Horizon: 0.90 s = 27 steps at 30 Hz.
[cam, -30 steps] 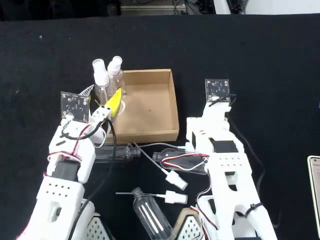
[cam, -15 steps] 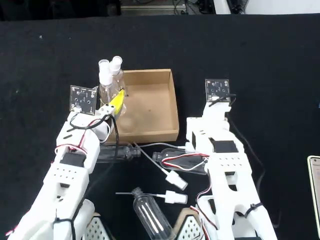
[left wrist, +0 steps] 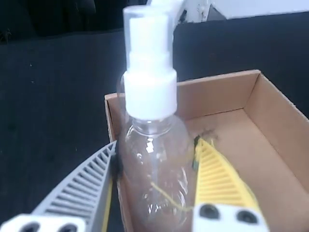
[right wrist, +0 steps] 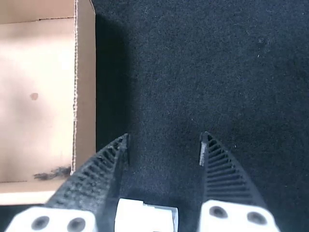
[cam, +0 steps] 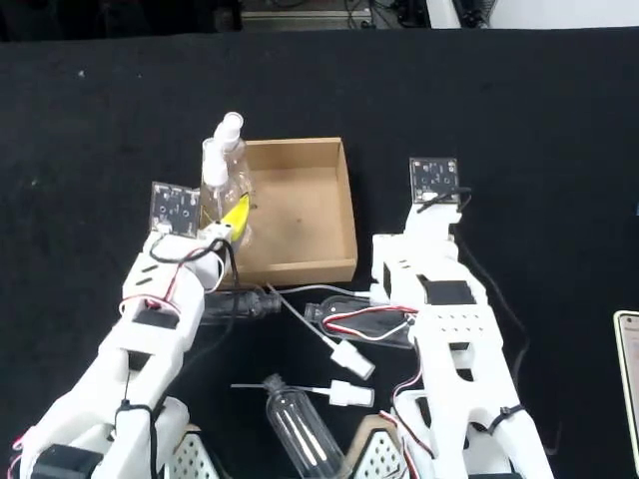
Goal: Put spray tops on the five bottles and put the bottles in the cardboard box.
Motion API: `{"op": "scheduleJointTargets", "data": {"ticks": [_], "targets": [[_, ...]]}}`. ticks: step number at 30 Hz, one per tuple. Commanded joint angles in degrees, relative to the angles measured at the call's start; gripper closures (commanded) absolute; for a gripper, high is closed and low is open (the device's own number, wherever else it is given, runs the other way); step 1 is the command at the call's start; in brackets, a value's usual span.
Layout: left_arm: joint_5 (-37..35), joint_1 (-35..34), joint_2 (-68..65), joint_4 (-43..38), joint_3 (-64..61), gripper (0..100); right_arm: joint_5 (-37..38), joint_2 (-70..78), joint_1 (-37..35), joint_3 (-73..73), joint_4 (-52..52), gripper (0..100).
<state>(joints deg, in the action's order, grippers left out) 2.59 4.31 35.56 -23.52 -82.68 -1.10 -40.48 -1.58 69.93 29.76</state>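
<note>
The high camera looks steeply down from behind both arms. The wrist cameras sit close behind the left gripper (left wrist: 157, 144) and right gripper (right wrist: 165, 137), facing forward. All share the box (cam: 300, 210).

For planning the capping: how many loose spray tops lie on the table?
2. One white plastic spray top lies beside the right arm; another spray top lies nearer its base. More may be hidden.

A black, cloth-like surface (cam: 519, 110) spreads wide. At its right edge lies a pale flat object (cam: 628, 344). Beyond its far edge, tangled cables (cam: 394, 12) show.
</note>
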Motion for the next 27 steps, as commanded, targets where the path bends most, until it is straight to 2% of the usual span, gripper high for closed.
{"op": "scheduleJointTargets", "data": {"ticks": [1,7,12,27], "targets": [[3.5,-0.6,-0.2,-3.9,-0.2,86,0.3,-2.9,-0.7,-1.7,0.0,79.0],[4.3,-0.6,-0.2,-3.7,-0.2,85,0.3,-2.9,-0.7,-1.7,0.0,79.0],[4.2,-0.6,-0.2,-3.7,-0.2,78,0.3,-2.9,-0.7,-1.7,0.0,79.0],[4.7,-0.7,-0.1,-3.6,0.1,75,0.3,-2.9,-0.7,-1.7,0.0,79.0]]}}
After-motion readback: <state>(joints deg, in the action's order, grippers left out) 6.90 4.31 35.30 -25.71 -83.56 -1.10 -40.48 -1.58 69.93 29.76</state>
